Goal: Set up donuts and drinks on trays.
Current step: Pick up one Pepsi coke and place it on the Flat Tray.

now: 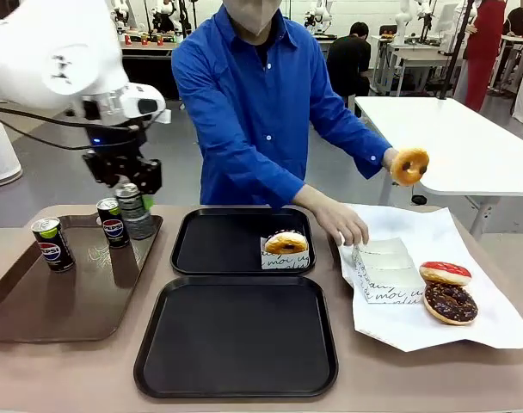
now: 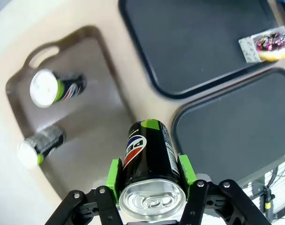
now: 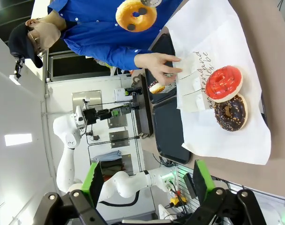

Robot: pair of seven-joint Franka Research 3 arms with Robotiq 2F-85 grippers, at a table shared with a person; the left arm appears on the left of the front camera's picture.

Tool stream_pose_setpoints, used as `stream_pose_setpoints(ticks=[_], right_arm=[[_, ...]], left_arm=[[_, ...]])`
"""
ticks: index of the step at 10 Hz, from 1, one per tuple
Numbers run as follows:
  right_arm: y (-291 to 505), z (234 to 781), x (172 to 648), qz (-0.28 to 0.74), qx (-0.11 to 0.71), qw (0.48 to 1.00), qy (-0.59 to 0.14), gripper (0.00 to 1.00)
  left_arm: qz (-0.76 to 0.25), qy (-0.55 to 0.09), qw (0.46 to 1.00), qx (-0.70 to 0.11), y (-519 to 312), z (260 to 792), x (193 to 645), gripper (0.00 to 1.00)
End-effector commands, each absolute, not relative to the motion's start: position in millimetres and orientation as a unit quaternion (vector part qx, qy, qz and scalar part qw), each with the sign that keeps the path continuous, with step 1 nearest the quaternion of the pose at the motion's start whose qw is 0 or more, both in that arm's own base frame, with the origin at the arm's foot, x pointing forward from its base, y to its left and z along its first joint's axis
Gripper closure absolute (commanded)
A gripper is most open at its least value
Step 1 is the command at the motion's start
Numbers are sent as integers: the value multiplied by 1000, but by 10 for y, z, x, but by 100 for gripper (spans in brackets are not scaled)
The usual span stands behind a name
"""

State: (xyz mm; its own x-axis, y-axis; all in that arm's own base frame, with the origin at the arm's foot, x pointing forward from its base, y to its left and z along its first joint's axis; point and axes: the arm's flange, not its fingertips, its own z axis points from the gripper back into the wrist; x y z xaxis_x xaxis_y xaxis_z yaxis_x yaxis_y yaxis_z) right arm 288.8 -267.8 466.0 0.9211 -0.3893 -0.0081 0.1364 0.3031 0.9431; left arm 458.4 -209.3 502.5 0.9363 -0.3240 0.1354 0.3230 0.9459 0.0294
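Drink can (image 2: 149, 150) pinched in left gripper (image 2: 151, 172) by brown tray (image 1: 64, 301), right gripper (image 3: 148, 180) spread, tan tabletop (image 1: 72, 379), lab tables (image 1: 451, 129) in bkgd

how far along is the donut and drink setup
Done: one donut sits on the far black tray. In hand: the left gripper grips a can by the brown tray; the person's hand holds a glazed donut. Left: two more cans, the red-iced donut, the chocolate donut, and the bare near tray.

Black trays, two, adjoining: far tray (image 1: 243, 258), near tray (image 1: 236, 335).
On far tray, right corner: donut in paper holder (image 1: 286, 243).
Right of far tray: red-iced donut (image 1: 445, 273) and chocolate donut (image 1: 450, 302), flat; glazed donut (image 1: 409, 165), held aloft.
Left of far tray: logo can (image 1: 52, 243) and second logo can (image 1: 113, 222), upright; third can (image 2: 149, 154), clamped in left gripper (image 2: 151, 172).
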Motion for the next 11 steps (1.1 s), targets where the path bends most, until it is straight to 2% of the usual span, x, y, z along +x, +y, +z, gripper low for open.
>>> stream_pose_setpoints(ticks=[1, 5, 6, 7, 8, 10, 11], right_arm=[[-2667, 4659, 2887, -163, 575, 793, -117, 0], [-2667, 4659, 2887, -163, 575, 793, -117, 0], [-2667, 4659, 2887, -163, 575, 793, -117, 0], [-2667, 4659, 2887, -163, 575, 793, -117, 0], [-2667, 4659, 2887, -163, 575, 793, -117, 0], [-2667, 4659, 2887, -163, 575, 793, -117, 0], [-2667, 4659, 2887, -163, 575, 793, -117, 0]], left_arm=[[-158, -83, 984, 12, -2359, 4980, 4855, 41], [-177, -65, 982, 16, -2792, 4647, 5283, 41], [-181, -43, 982, 15, -2718, 4666, 5171, 41], [-185, 6, 982, 42, -2377, 4889, 4847, 41], [-217, 8, 974, 58, -1942, 5045, 4466, 41], [-240, -6, 970, 30, -1175, 5024, 3694, 41], [-226, -6, 974, 16, -935, 4978, 3499, 41]])
